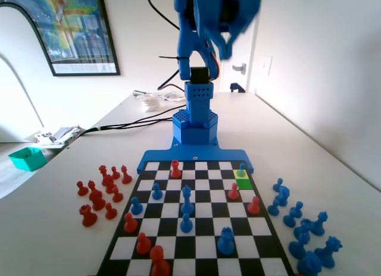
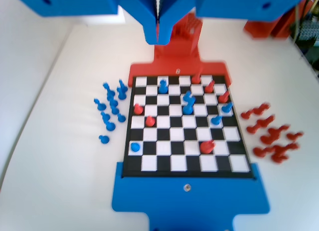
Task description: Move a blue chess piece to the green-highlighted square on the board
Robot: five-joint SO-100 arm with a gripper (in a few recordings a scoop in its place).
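A small blue pawn (image 1: 241, 169) stands on the pale yellow square (image 1: 237, 174) at the board's (image 1: 196, 166) far right, one square beyond the green-highlighted square (image 1: 243, 184), which has nothing on it. From the wrist the same pawn (image 2: 135, 147) sits near the left end of the second row from the near edge of the board (image 2: 234, 164). My gripper (image 1: 225, 45) is raised high above the arm's base, blurred, well clear of every piece. Its jaws (image 2: 158, 34) are pressed together at the picture's top, shut on nothing.
Red pawns (image 1: 233, 191) (image 1: 254, 206) stand just in front of the green square. Other blue and red pieces are spread over the board. Captured red pieces (image 1: 98, 193) lie left of it, blue ones (image 1: 297, 222) right. A teal box (image 1: 27, 158) and cables (image 1: 128, 124) lie at the far left.
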